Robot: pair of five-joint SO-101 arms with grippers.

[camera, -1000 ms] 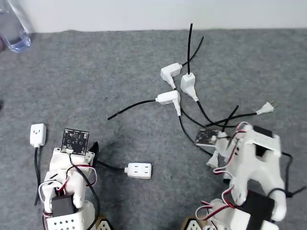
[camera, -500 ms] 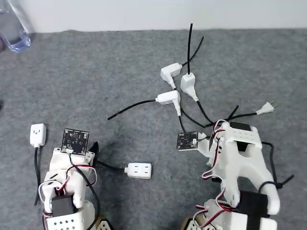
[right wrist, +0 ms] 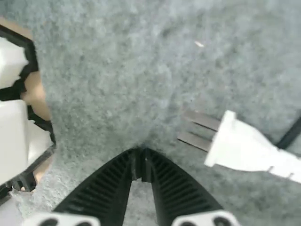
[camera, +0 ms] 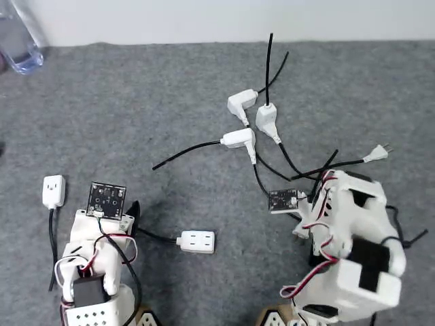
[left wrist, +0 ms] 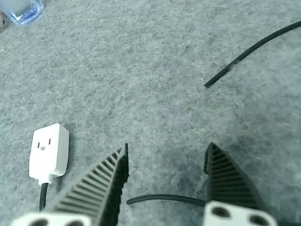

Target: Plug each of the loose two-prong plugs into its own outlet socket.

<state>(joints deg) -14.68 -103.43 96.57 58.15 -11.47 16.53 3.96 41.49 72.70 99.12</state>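
— Grey felt-like table covering is seen under everything. How are the left gripper's ribbed grey fingers set?
— They are spread wide and nothing is held. A thin black cable is laid across the gap between them, and a white square single-socket outlet block is found near one finger.
— And the right gripper?
— Its black fingers are pressed together on nothing. A white two-prong plug is laid flat on the felt just beside the tips, untouched, with its metal prongs on the nearer side.
— What else is seen from above?
— A white three-socket strip is placed near the left arm. Three white plug bodies on black cords are clustered farther up the table. A small white two-prong plug is laid beyond the right arm.
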